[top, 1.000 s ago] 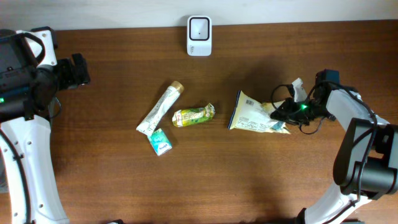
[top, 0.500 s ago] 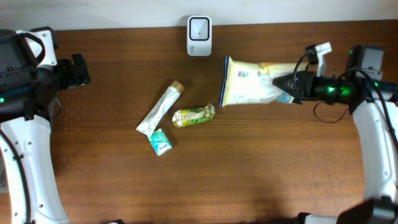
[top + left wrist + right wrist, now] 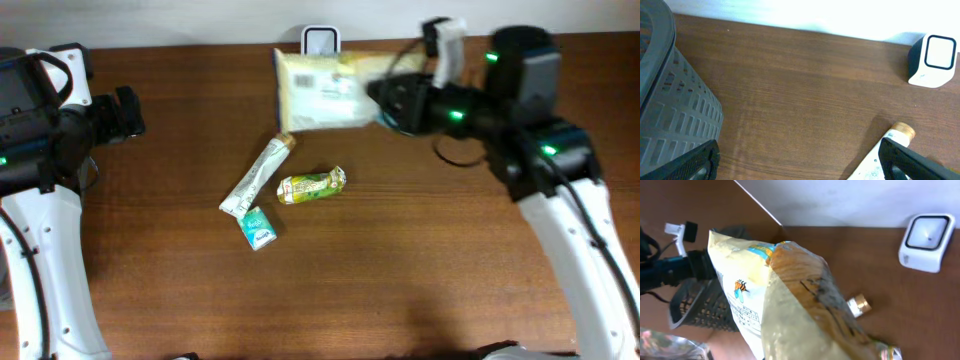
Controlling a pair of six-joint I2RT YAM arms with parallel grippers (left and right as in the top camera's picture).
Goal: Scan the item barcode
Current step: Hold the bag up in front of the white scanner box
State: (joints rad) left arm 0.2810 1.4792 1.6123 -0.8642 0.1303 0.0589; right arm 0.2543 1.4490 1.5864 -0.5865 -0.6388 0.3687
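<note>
The item is a pale yellow snack bag (image 3: 325, 88) held up off the table, with my right gripper (image 3: 397, 100) shut on its right end. It hangs just in front of the white barcode scanner (image 3: 320, 38) at the back edge and covers the scanner's lower part. In the right wrist view the bag (image 3: 785, 300) fills the middle of the frame and hides my fingers; the scanner (image 3: 926, 241) stands at the upper right. My left gripper (image 3: 125, 110) stays at the far left, open and holding nothing (image 3: 800, 165). The scanner (image 3: 932, 60) also shows in the left wrist view.
A white tube (image 3: 258, 176) with a gold cap, a green-yellow packet (image 3: 311, 185) and a small teal pack (image 3: 258, 228) lie mid-table. A grey slatted basket (image 3: 670, 110) stands by the left gripper.
My right arm has lifted the bag from the table's right side and carried it left and back, up to the scanner. The left arm has not moved.
</note>
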